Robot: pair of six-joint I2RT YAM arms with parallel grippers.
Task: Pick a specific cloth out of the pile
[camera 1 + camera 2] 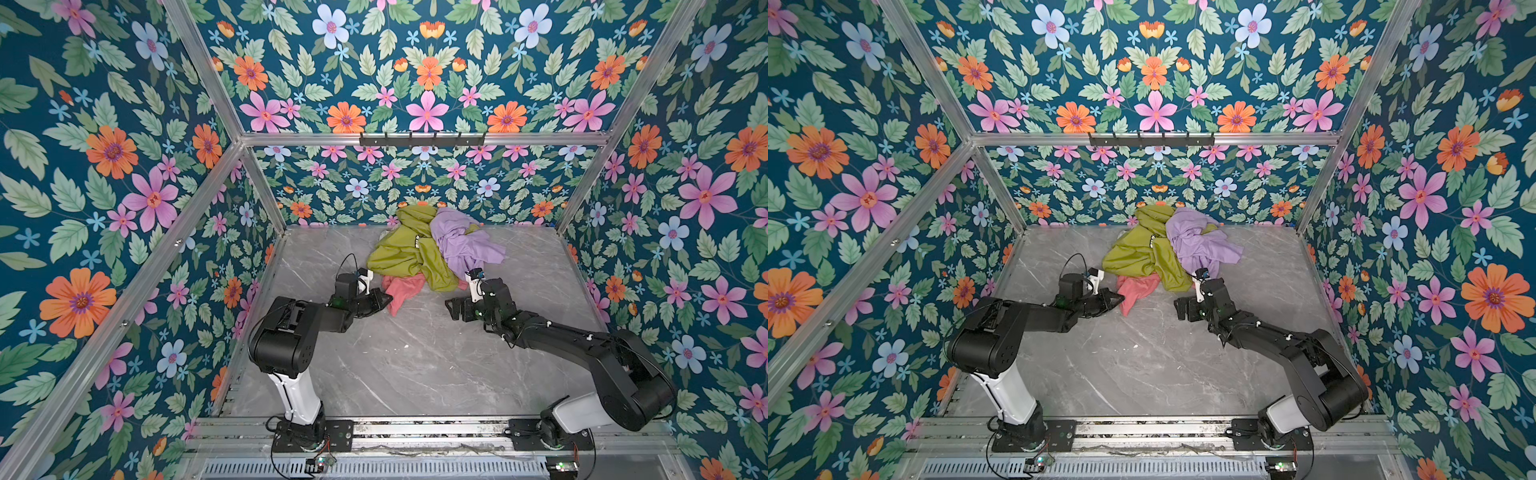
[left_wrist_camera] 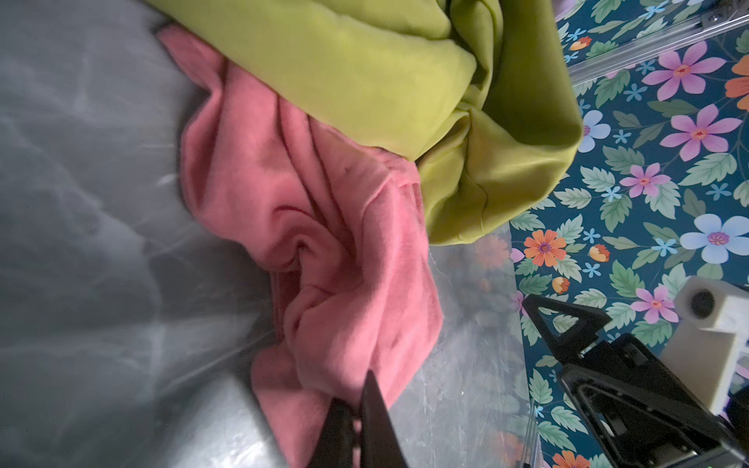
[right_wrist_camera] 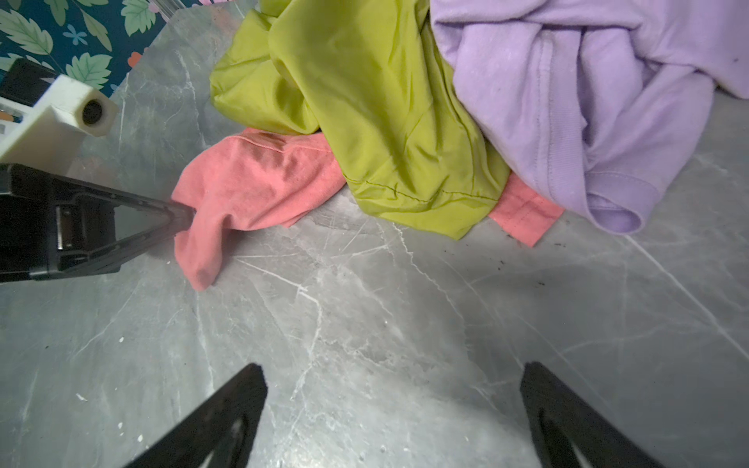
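The pile (image 1: 428,249) lies against the back wall. In it the salmon-pink cloth (image 1: 401,291) (image 1: 1136,291) sticks out toward the front from under the olive-green cloth (image 1: 399,249). My left gripper (image 1: 388,298) (image 1: 1121,297) is shut on the pink cloth's (image 2: 316,227) near-left edge, with fabric pinched between the tips (image 2: 356,389). In the right wrist view that left gripper (image 3: 188,212) bites the pink cloth (image 3: 251,186). A pink corner (image 3: 527,219) shows beyond the green cloth. My right gripper (image 1: 451,309) (image 3: 392,366) hovers open over bare table, holding nothing.
A lilac-purple cloth (image 1: 461,243) (image 3: 587,81) drapes over the olive-green cloth (image 3: 364,101) (image 2: 385,81). The grey marble table (image 1: 395,365) stretches toward the front rail. Floral walls enclose three sides, and a black hook rail (image 1: 422,139) hangs on the back frame.
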